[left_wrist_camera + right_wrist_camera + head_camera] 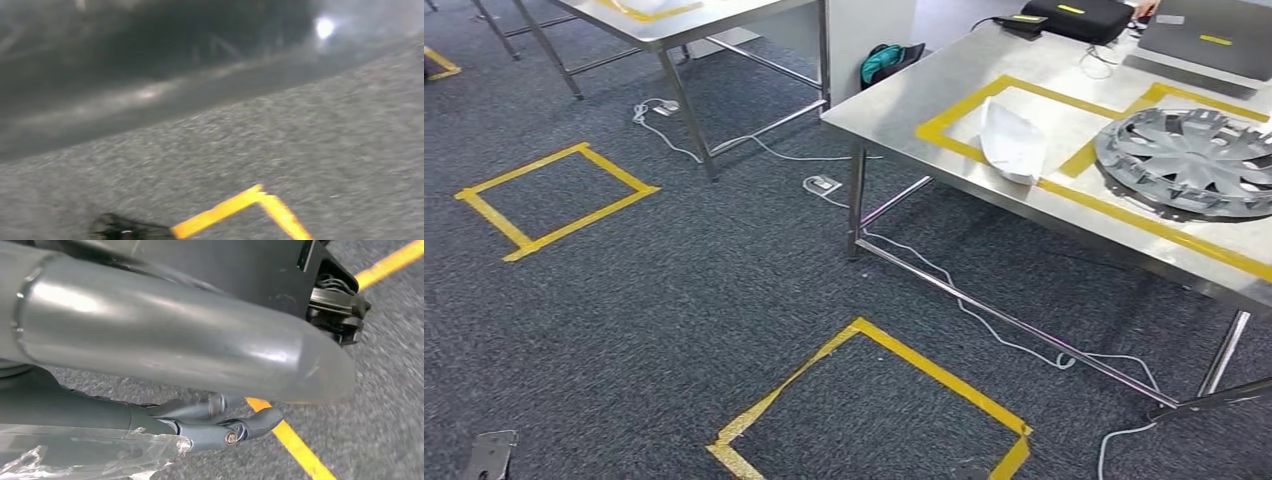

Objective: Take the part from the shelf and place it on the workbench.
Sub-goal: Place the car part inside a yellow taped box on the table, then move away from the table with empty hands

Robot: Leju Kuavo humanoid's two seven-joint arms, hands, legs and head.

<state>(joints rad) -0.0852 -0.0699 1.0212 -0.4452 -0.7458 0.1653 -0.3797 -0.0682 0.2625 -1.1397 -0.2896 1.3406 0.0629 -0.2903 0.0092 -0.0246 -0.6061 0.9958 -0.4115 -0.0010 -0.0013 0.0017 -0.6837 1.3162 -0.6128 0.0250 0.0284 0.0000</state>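
Silver-grey spoked plastic wheel cover [1189, 160], prob. the task's part, lies flat on the brushed-steel desk [904, 95], at approx. 3 o'clock in head view. It sits inside 1 of 2 yellow tape frames [1114, 128]. A white curved sheet piece [1012, 140] lies in the other frame, at the cover's 9 o'clock, near but apart.

Judged: the cover is light and fairly stiff, but its thin spokes could crack, and it's smooth, so a bit slippery. Take it by the outer rim w/ 2 hands on opposite sides.

Right hand [220, 427]: fingers curled in, clear crinkled film [90, 455] beside them; holding or not, can't tell. Left hand: wrist view too blurred, can't tell.
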